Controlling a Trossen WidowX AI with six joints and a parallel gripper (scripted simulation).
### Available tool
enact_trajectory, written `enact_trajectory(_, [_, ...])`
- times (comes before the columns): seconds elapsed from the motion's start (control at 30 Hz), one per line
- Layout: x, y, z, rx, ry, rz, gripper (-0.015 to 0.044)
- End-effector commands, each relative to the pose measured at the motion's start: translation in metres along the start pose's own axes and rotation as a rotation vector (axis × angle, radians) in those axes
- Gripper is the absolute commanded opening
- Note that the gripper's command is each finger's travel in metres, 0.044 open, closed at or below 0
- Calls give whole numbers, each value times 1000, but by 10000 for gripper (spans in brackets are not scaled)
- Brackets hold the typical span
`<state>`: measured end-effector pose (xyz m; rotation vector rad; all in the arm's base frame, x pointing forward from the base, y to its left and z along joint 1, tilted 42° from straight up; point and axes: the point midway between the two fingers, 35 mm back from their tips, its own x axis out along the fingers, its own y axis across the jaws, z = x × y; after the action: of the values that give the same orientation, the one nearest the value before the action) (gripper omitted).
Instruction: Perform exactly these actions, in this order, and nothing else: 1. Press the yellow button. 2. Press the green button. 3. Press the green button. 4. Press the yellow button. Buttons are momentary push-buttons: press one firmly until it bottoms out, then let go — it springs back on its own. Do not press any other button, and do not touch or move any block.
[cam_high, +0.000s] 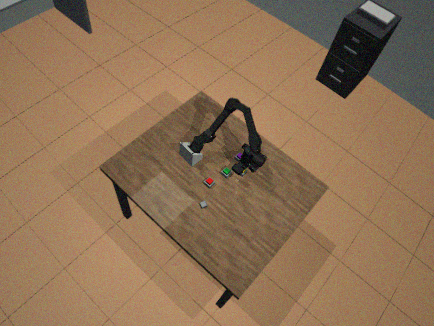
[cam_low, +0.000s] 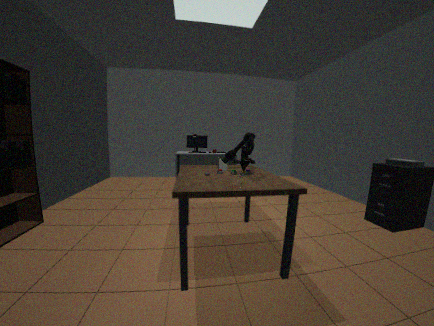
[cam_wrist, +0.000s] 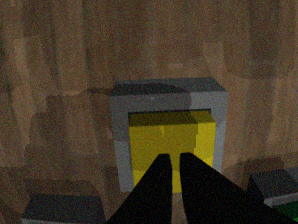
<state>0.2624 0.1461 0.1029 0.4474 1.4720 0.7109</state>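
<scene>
The yellow button (cam_wrist: 171, 137) (cam_high: 244, 172) sits in a grey square housing, its cap raised within the rim. My gripper (cam_wrist: 174, 163) (cam_high: 239, 171) is shut and empty, pointing down with its fingertips over the near half of the yellow cap. Whether the tips touch the cap cannot be told. The green button (cam_high: 226, 171) (cam_wrist: 287, 212) is beside it, partly cut off at the lower right of the wrist view. In the exterior view the green button (cam_low: 234, 172) is tiny.
A purple button (cam_high: 239, 156) is near the wrist, partly behind the arm. A red button (cam_high: 209, 181) stands beyond the green one, and a small grey block (cam_high: 203, 204) lies nearer the table's long edge. A dark housing (cam_wrist: 64, 209) shows at the lower left of the wrist view.
</scene>
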Motion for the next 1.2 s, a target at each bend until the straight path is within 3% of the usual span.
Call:
enact_trajectory(0.0, [-23, 0, 0, -1, -3, 0, 20])
enact_trajectory(0.13, [-28, 0, 0, 0, -3, -1, 20])
enact_trajectory(0.3, [-84, -1, 0, 1, -2, -4, 20])
enact_trajectory(0.47, [-87, -3, -1, 1, -2, -5, 20])
enact_trajectory(0.57, [-89, -38, -23, 4, 0, -14, 20])
enact_trajectory(0.7, [-87, -77, -60, 4, 3, -8, 20])
enact_trajectory(0.87, [-84, -79, -62, 4, 3, -8, 20])
enact_trajectory(1.03, [-28, -79, -62, 3, 1, -5, 20])
enact_trajectory(1.17, [-25, -78, -62, 3, 1, -5, 20])
